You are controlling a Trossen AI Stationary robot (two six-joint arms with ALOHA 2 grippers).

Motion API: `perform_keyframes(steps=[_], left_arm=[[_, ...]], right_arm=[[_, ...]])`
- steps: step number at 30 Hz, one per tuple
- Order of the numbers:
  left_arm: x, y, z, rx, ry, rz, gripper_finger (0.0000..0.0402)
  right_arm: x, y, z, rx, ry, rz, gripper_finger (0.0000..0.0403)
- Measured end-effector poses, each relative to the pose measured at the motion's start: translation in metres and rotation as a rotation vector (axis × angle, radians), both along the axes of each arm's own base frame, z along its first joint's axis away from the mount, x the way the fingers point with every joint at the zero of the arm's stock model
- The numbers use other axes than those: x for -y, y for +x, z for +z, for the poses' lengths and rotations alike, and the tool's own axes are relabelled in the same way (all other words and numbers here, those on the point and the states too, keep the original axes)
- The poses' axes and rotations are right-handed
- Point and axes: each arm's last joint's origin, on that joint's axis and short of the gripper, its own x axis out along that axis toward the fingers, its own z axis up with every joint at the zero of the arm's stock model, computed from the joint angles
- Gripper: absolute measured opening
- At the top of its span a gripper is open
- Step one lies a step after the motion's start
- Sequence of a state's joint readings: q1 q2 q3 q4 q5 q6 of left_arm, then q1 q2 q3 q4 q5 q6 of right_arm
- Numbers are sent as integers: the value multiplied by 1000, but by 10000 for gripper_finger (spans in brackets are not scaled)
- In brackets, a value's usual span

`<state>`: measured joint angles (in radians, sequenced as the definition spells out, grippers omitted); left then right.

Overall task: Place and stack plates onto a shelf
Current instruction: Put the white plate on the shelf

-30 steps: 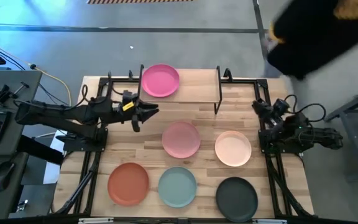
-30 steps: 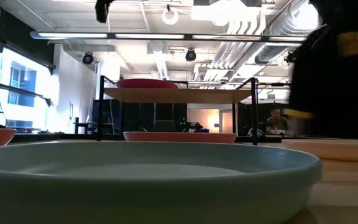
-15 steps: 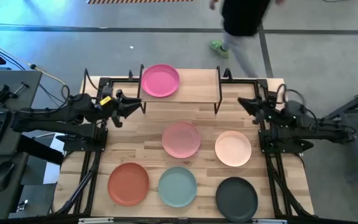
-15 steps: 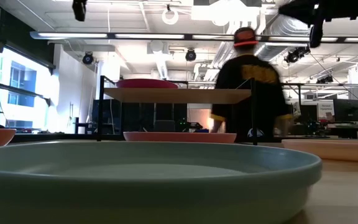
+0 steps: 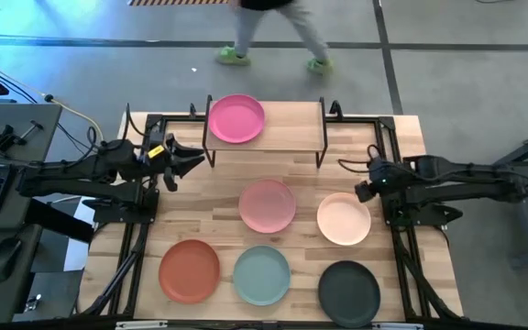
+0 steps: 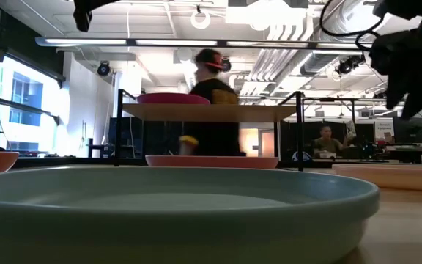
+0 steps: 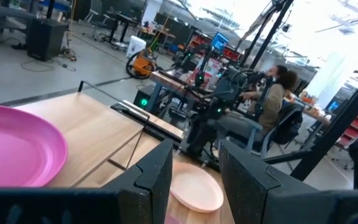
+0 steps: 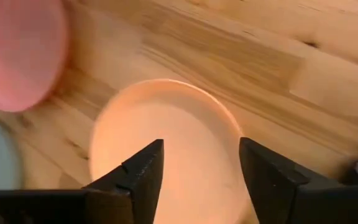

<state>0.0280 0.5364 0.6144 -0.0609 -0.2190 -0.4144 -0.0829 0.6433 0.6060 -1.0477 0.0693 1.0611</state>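
The magenta plate (image 5: 236, 119) lies on the left part of the shelf (image 5: 291, 128) at the table's far edge. Light pink (image 5: 267, 204), cream (image 5: 344, 219), orange (image 5: 189, 270), teal (image 5: 261, 274) and black (image 5: 348, 289) plates rest flat on the tabletop. My left gripper (image 5: 183, 163) hovers open just left of the shelf, with nothing between its fingers (image 7: 156, 174). My right gripper (image 5: 360, 188) hangs open above the cream plate's (image 8: 166, 143) far edge, pointing down at it without touching it.
Black frame rails (image 5: 140, 220) run along both table sides. The shelf's thin black legs (image 6: 300, 132) stand behind the light pink plate (image 6: 211, 160). A person (image 5: 269, 37) walks on the floor beyond the table's far edge. Bare wood lies between the shelf and the plates.
My right gripper has swung out from the right edge, first toward the shelf's right end, then toward the near edge, and now hangs over the cream plate. My left gripper has drawn back toward the table's left edge. A person has crossed behind the table from right to left.
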Motion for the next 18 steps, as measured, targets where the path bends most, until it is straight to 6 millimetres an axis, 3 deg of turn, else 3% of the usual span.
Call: perform_keyframes(steps=[11,15,18], left_arm=[[0,1,-1,-12,6,1,120],[0,1,-1,-11,0,1,120],[0,1,-2,-15,-2,1,120]], right_arm=[[1,33,-22,-205,21,110,197],[-5,44,-29,-206,184,230,197],[-14,42,-29,-224,336,186,197]])
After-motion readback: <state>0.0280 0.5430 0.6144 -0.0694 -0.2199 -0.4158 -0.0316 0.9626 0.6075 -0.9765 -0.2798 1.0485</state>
